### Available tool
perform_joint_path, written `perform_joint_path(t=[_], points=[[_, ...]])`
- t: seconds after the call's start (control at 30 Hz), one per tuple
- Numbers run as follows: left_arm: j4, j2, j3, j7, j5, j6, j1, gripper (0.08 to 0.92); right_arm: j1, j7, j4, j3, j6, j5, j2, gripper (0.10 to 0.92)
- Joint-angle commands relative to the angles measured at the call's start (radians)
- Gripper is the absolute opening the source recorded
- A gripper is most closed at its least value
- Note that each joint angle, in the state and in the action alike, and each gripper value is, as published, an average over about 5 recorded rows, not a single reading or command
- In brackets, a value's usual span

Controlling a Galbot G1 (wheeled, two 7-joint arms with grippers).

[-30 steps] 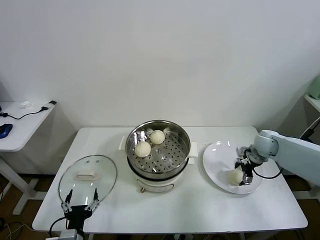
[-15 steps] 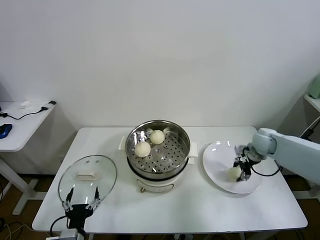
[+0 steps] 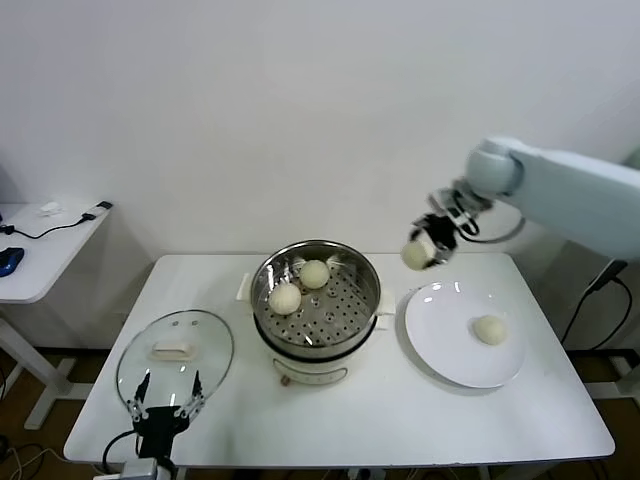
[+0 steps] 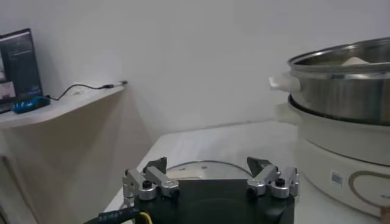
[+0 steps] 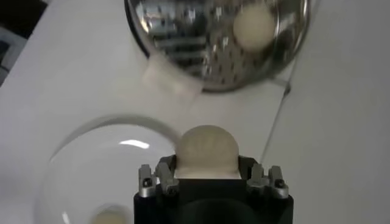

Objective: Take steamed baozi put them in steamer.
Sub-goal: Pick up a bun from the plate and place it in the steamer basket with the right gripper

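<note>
Moved: my right gripper [image 3: 428, 245] lifted a baozi [image 3: 417, 254] off the plate [image 3: 440, 350] | clamped on it, high to clear the steamer [image 3: 318, 298] rim at nine o'clock | left gripper [image 3: 163, 402] parked, spread wide.

right gripper [image 3: 430, 245]: risen off plate [image 3: 440, 345] with one baozi [image 3: 417, 254] | now high between plate and steamer [image 3: 317, 300]

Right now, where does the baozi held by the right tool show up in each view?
Head view: held baozi in the right tool, raised in the air between the steamer and the plate.
Left wrist view: not in it.
Right wrist view: the baozi sits between the tool's fingers, low in the centre.
Shared landmark: the steamer, seen in all three views.
</note>
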State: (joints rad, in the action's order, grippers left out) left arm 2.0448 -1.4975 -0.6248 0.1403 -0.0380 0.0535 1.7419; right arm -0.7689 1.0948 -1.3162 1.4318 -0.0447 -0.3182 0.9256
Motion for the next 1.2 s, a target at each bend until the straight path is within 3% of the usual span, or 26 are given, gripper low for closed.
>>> perform_joint_path(t=[0.03,0.17,0.47,1.0,1.2], points=[[0.004,-0.002,-0.001,0.003,0.0,-0.004,0.01,0.823,-0.144,0.005,-0.252,0.034,-0.184,0.038,0.195,0.662],[0.01,-0.007,-0.002,0.006,-0.001,-0.007,0.019,0.823,-0.065,-0.044,-0.288,0.055,-0.271,0.177,0.224,0.662],[0.012,-0.016,-0.002,0.008,-0.005,-0.007,0.023,0.823,0.102,-0.116,-0.158,0.065,-0.396,0.369,0.315,0.659],[0.004,-0.009,-0.013,0.012,0.003,-0.011,0.018,0.823,0.211,-0.129,0.021,0.051,-0.415,0.377,0.429,0.659],[0.003,-0.008,-0.009,0.01,0.003,-0.01,0.014,0.823,0.211,-0.127,0.037,0.043,-0.437,0.347,0.429,0.743]])
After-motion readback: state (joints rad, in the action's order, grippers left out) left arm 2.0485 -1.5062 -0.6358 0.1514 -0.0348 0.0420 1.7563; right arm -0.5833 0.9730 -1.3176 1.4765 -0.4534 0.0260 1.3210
